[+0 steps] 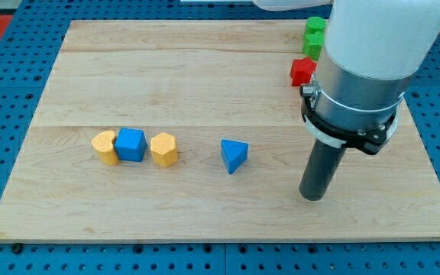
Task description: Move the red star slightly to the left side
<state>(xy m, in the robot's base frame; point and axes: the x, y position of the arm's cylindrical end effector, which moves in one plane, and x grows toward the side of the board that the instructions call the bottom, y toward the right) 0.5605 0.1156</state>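
Observation:
The red star [302, 71] lies near the view's top right of the wooden board [205, 76], partly behind the arm's body. My tip [311, 197] rests on the board well below the red star, toward the view's bottom right. The blue triangle [234, 156] lies to the left of my tip, apart from it.
Two green blocks [314, 35] sit above the red star at the board's top edge, one stacked behind the other in view. A row at the left holds a yellow block [105, 147], a blue cube [131, 144] and a yellow hexagon [164, 149].

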